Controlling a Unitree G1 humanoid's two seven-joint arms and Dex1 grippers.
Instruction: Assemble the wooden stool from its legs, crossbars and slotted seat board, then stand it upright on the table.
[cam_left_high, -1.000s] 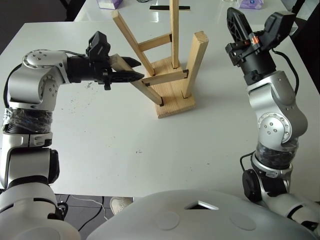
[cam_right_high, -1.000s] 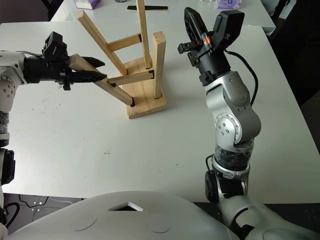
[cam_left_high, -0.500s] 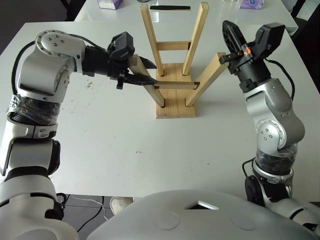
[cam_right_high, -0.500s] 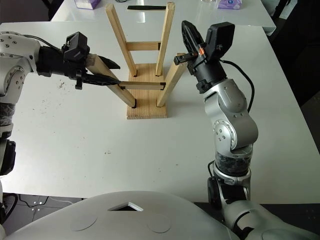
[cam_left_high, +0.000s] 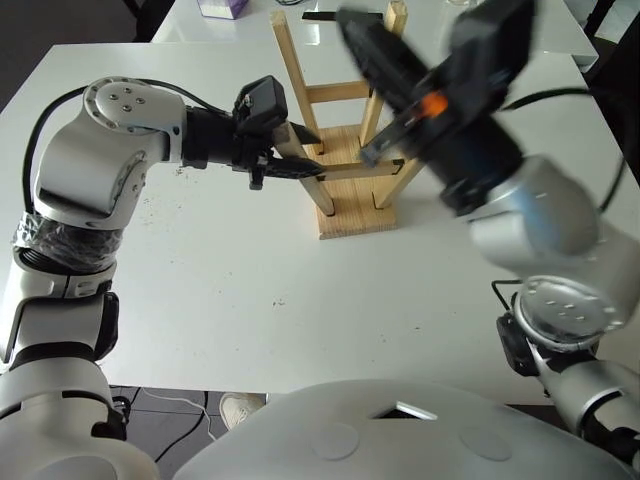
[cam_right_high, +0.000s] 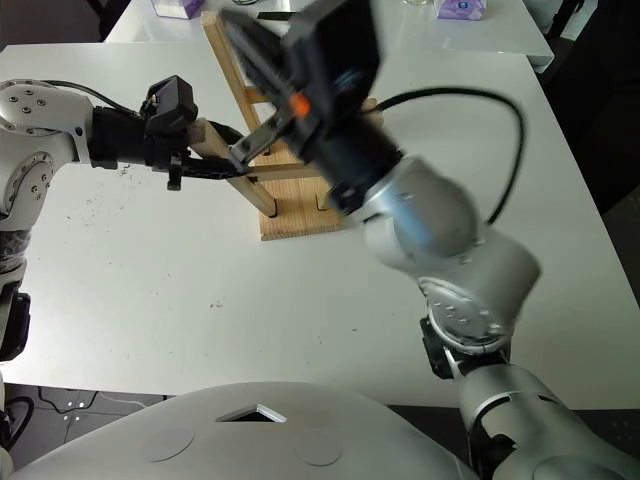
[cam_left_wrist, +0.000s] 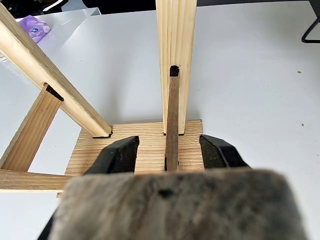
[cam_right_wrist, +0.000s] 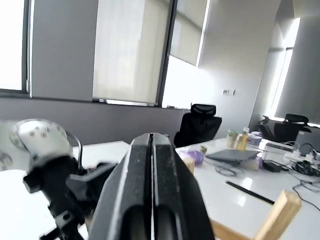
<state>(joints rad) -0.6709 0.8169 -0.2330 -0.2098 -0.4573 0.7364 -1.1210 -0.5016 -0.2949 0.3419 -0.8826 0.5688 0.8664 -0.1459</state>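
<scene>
The wooden stool (cam_left_high: 352, 214) rests upside down on its seat board on the white table, legs pointing up and joined by crossbars (cam_left_high: 335, 93). My left gripper (cam_left_high: 303, 168) is shut on the slanted near-left leg, near its free upper end. In the left wrist view its fingertips (cam_left_wrist: 118, 154) flank a thin crossbar (cam_left_wrist: 172, 120) that runs to an upright leg (cam_left_wrist: 175, 55). My right gripper (cam_left_high: 368, 42) is raised high and close to the head camera, in front of the stool's right side. It is shut (cam_right_wrist: 151, 150) and holds nothing.
A purple box (cam_left_high: 222, 7) and a black strip (cam_left_high: 318, 15) lie on the table behind. Dark specks (cam_left_high: 150, 205) dot the table left of the stool. The near table surface (cam_left_high: 250, 300) is bare. The raised right arm (cam_left_high: 530, 210) hides the stool's right leg.
My right arm swung up and across toward the camera, and its gripper is still shut. The stool shifted a little in my left gripper's hold.
</scene>
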